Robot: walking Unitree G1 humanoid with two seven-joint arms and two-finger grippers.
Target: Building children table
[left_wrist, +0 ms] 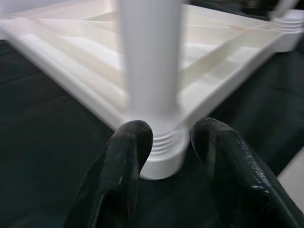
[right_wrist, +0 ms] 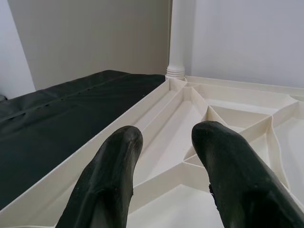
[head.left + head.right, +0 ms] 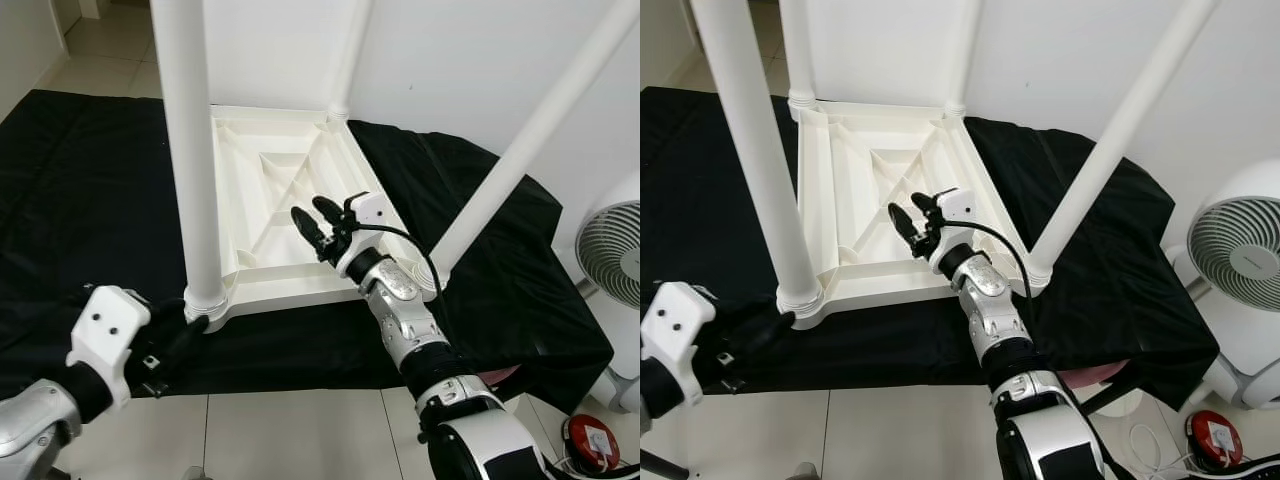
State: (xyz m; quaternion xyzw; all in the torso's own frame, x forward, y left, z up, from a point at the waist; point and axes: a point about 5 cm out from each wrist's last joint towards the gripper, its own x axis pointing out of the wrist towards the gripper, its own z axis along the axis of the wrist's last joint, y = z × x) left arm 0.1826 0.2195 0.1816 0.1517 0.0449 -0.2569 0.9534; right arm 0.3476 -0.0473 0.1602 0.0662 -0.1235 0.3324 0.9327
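Your left gripper [image 3: 190, 330] sits at seven o'clock in the left eye view, fingers spread, at the near leg [image 3: 190, 150] of the upturned white table [image 3: 300, 190] on a black cloth [image 3: 80, 200]. Left wrist view: its fingers [image 1: 118, 180] flank the leg's threaded base [image 1: 164, 145]. Right wrist view: your right gripper [image 2: 166, 156] hovers open over the ribbed underside [image 2: 228, 114].

A low surface is covered by a black cloth [image 3: 90, 190]. An upturned white table [image 3: 290, 215] is laid directly on it, beneath the right gripper [image 3: 312, 222] and ahead of the left gripper [image 3: 192, 335].
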